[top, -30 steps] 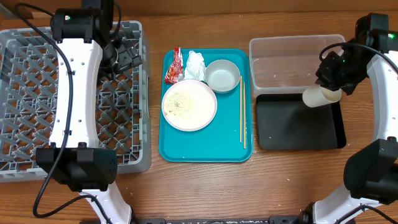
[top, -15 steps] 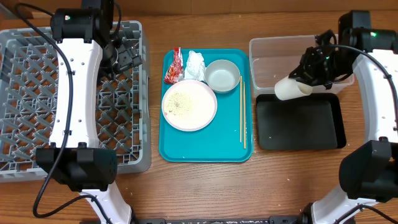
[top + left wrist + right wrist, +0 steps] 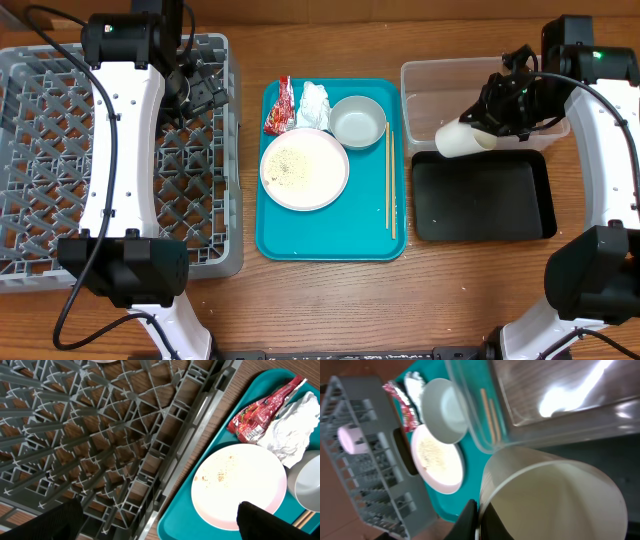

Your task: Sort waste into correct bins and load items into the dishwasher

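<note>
Scene: a wooden table seen from above, with a grey rack at the left, a teal tray in the middle and two bins at the right.
Bins: a clear tub lies behind a black tray, the two touching along one edge.
Right gripper: clamped on the rim of a white cup.
Cup: it hangs on its side above the line where the tub meets the black tray, and its inside looks empty from the wrist view. The rim pinch likely explains the sideways tilt. It probably belongs in the clear tub, right here.
Left gripper: jaws wide apart and holding nothing, above the rack's right side near the teal tray, seemingly ready to take the next dish.
Teal tray: it holds a plate scattered with grains, and a bowl just behind the plate.
Waste: a red wrapper and a tissue lie side by side at the teal tray's back, not yet binned.
Chopsticks: they lie along the teal tray's right edge.
Rack: a pinkish dish shows inside it from the right wrist view.
</note>
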Controlling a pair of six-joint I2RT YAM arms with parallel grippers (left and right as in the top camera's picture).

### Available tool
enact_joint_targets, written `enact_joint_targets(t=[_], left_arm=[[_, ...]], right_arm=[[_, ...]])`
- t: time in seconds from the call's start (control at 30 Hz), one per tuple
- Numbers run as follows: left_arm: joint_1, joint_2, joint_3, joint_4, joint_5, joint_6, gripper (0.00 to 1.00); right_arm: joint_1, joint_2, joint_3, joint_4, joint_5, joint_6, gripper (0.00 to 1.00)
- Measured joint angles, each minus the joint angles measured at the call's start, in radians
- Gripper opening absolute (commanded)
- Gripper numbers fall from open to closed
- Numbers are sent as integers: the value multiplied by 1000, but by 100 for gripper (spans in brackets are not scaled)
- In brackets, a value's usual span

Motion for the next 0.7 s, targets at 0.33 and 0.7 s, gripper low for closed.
enact_joint_targets(t=[0.33, 0.7], left_arm=[[0, 0, 0, 0, 0, 0, 100], [0, 0, 0, 0, 0, 0, 100]], right_arm=[[-2, 0, 0, 76, -159, 2, 4], [-133, 0, -1, 116, -306, 37, 4]])
